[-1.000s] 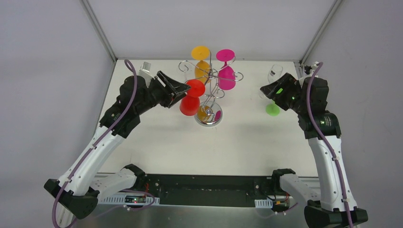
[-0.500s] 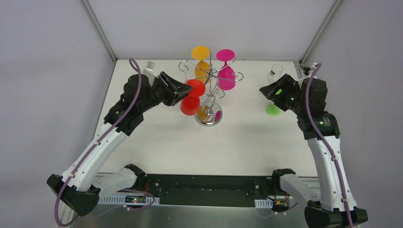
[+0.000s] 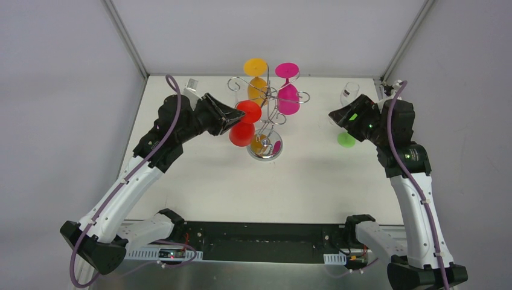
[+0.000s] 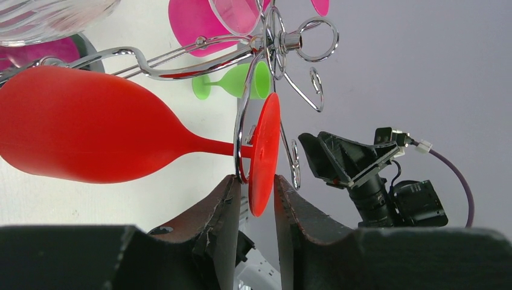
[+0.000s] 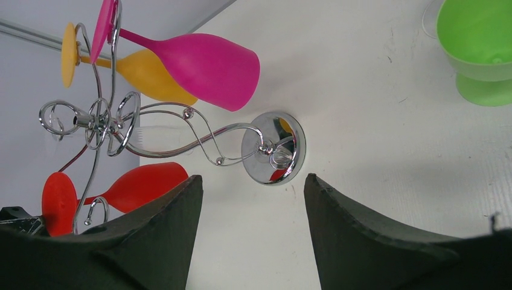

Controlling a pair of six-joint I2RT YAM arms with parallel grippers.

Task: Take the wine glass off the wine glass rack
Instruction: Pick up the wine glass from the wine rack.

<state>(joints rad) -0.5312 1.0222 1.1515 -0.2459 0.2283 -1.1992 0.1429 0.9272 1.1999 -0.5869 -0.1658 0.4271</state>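
Observation:
The wine glass rack (image 3: 269,98) is a silver wire stand on a round chrome base (image 3: 264,147) at mid-table. A red wine glass (image 3: 243,124) hangs upside down from its left arm. In the left wrist view the red bowl (image 4: 90,133) lies left and its round foot (image 4: 264,154) sits edge-on between my left gripper's (image 4: 255,179) fingers, with slim gaps on both sides. A rack wire ring lies against the left finger (image 4: 226,199). My right gripper (image 3: 334,116) hovers open at the right, apart from the rack (image 5: 151,118).
An orange glass (image 3: 256,78) and a pink glass (image 3: 287,92) hang on the rack's far side. A green glass (image 3: 346,139) stands on the table under the right gripper. A clear glass stands at the back right (image 3: 349,93).
The left gripper's jaws have narrowed around the red glass's foot, and the left arm has edged slightly toward the rack. The right arm has stayed put.

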